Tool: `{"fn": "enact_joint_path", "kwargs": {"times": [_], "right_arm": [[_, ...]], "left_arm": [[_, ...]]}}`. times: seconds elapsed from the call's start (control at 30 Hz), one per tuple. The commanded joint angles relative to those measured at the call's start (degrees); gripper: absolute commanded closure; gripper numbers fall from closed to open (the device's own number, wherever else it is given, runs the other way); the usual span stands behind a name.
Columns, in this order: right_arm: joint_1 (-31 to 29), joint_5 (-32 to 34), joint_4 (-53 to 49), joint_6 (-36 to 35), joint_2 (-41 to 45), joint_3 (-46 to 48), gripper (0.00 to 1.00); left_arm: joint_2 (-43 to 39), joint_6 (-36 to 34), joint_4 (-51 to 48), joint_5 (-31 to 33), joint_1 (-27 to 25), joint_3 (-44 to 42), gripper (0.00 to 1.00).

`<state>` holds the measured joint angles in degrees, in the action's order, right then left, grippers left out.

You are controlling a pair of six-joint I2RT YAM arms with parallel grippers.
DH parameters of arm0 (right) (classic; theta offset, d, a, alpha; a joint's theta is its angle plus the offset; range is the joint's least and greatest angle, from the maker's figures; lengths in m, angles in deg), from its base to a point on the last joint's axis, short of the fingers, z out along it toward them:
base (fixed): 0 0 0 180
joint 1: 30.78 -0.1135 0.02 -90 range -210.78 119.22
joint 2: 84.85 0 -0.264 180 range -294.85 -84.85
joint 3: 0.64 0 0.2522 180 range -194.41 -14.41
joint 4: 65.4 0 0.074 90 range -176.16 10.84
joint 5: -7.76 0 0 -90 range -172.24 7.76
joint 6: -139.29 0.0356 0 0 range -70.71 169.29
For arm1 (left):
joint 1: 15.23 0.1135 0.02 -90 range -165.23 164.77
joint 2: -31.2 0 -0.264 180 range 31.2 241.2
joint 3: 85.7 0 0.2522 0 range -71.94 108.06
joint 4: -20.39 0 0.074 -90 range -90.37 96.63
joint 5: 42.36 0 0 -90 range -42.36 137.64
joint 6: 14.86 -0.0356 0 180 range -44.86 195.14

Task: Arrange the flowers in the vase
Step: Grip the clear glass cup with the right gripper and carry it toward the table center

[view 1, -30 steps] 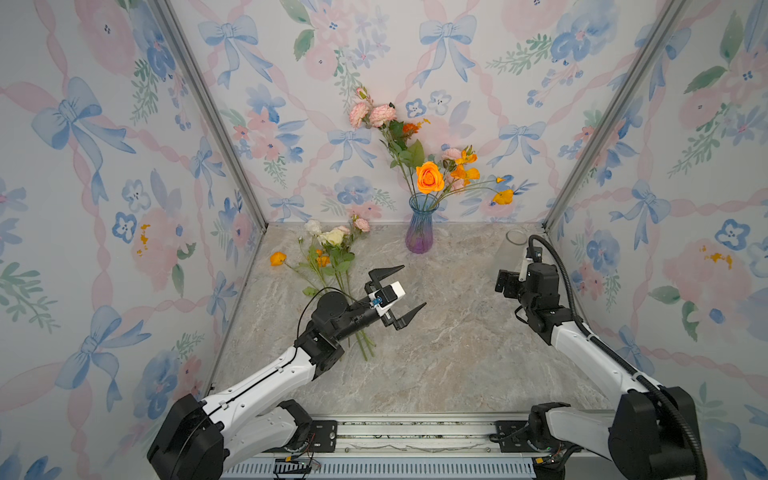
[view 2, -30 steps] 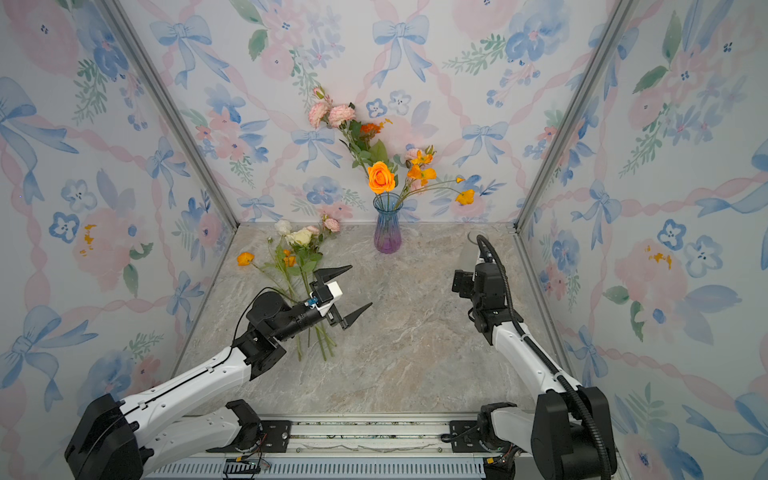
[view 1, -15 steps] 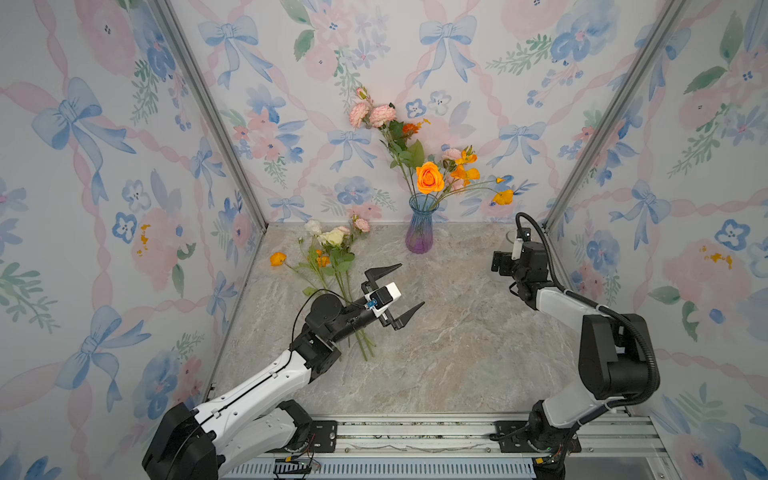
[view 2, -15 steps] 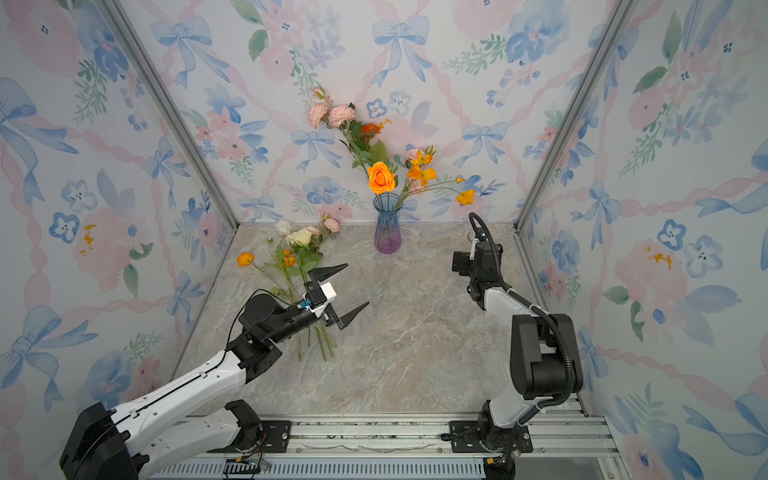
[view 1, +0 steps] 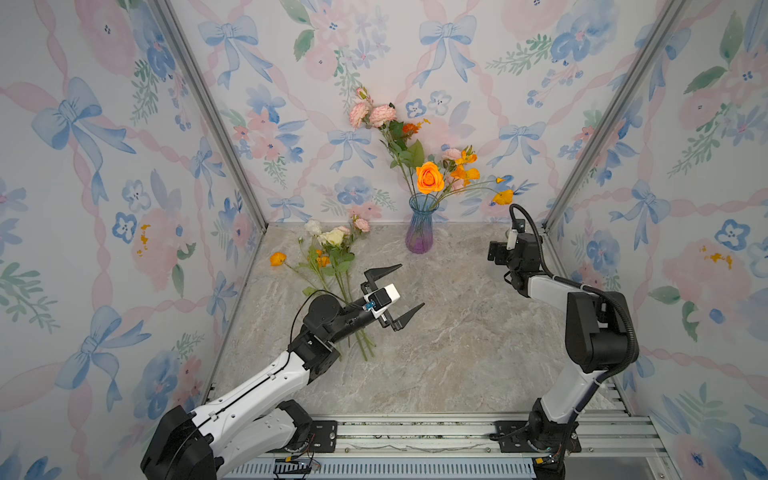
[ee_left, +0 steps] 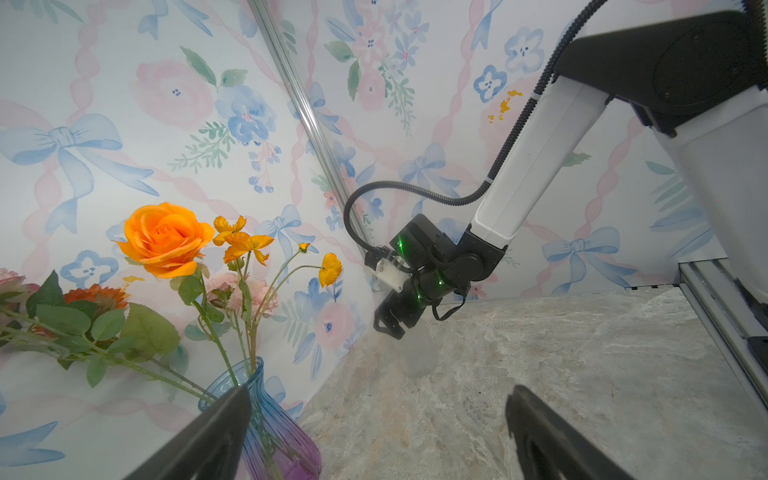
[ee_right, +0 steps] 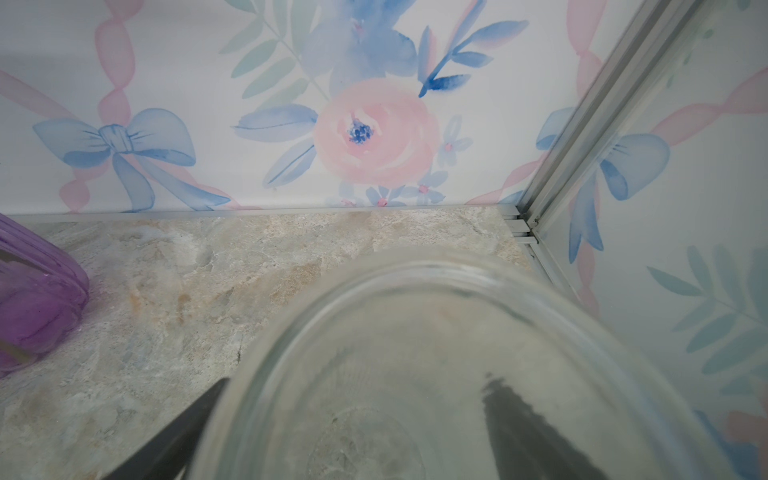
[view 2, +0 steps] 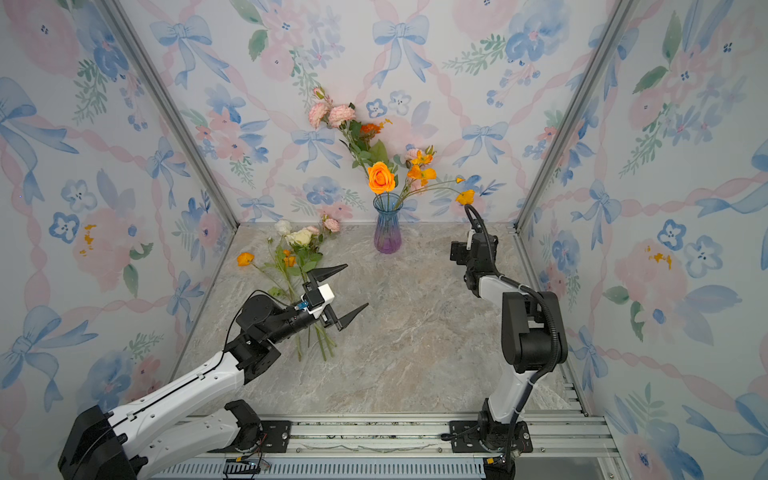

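Left hand (view 1: 412, 284) hangs spread and empty above loose flowers (view 1: 332, 249) lying centre-left on the tabletop (view 1: 457, 353), the rest in the vase (view 1: 419, 232) upper centre; right hand (ee_right: 357, 378) straddles a clear jar (ee_right: 415, 316), grip cannot be told, and an uneven squeeze could topple it.

Site type: robot test cell, lab-style, dressed as décor set. Evid.: alu. profile posts (view 1: 210, 112) framing walls (view 1: 83, 208) on 3 sides, covered w/ printed bow-and-bloom paper; marble-look tabletop (view 1: 457, 353); L arm (view 1: 266, 378) + R arm (view 1: 582, 324) on black base plates along slotted alu. rail (view 1: 415, 432) at front edge; props: flowers (view 1: 332, 249), vase (view 1: 419, 228).
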<state>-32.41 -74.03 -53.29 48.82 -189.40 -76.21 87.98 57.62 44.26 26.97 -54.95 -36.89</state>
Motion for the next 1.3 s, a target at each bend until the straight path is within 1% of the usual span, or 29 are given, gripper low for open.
{"fn": "enact_joint_path", "kwargs": {"times": [0.0,0.1,0.27,0.33,0.43,0.57,0.7,0.9,1.13,1.2,1.27], "right_arm": [[0.57,-1.36,4.43,0.25,-1.03,-0.77,0.12],[0.66,-2.44,6.72,0.08,-0.66,0.47,0.21],[0.57,-4.93,9.93,-0.59,0.81,2.71,0.32],[0.57,-6.33,11.36,-0.61,1.65,3.8,0.4],[0.59,-8.03,13.28,-0.33,2.89,5.3,0.46],[0.42,-10.63,15.83,1.9,5.26,8.19,0.52],[-1.52,-11.79,15.88,2.15,8.39,10.75,0.56],[-8.82,-11.01,14.97,0.48,15.26,14.85,0.58],[-20.61,-6.2,10.15,1.05,25.15,18.48,0.61],[-23.8,-5.23,8.69,2.08,27.71,19.33,0.61],[-27.91,-4.01,6.48,2.32,30.39,20.0,0.62]], "left_arm": [[-0.7,-0.17,0.97,-1.04,0.17,0.83,0.02],[-0.65,-0.25,0.96,-1.09,0.15,0.81,0.02],[-0.56,-0.26,0.96,-1.13,0.12,0.86,0.02],[-0.69,-0.24,0.97,-1.38,0.15,0.85,0.02],[-0.37,0.56,0.96,-2.63,0.08,1.09,0.02],[0.35,1.04,0.96,-5.29,-1.47,1.19,0.02],[0.9,0.91,0.96,-5.57,-2.46,1.1,0.02],[-0.65,-0.02,0.96,-3.81,-2.51,0.83,0.02],[-4.82,-2.64,0.05,0.32,-1.85,0.25,0.02],[-5.82,-3.01,-0.88,2.38,-1.96,0.58,0.02],[-6.37,-0.97,-2.35,7.72,-2.23,1.78,0.02]]}}
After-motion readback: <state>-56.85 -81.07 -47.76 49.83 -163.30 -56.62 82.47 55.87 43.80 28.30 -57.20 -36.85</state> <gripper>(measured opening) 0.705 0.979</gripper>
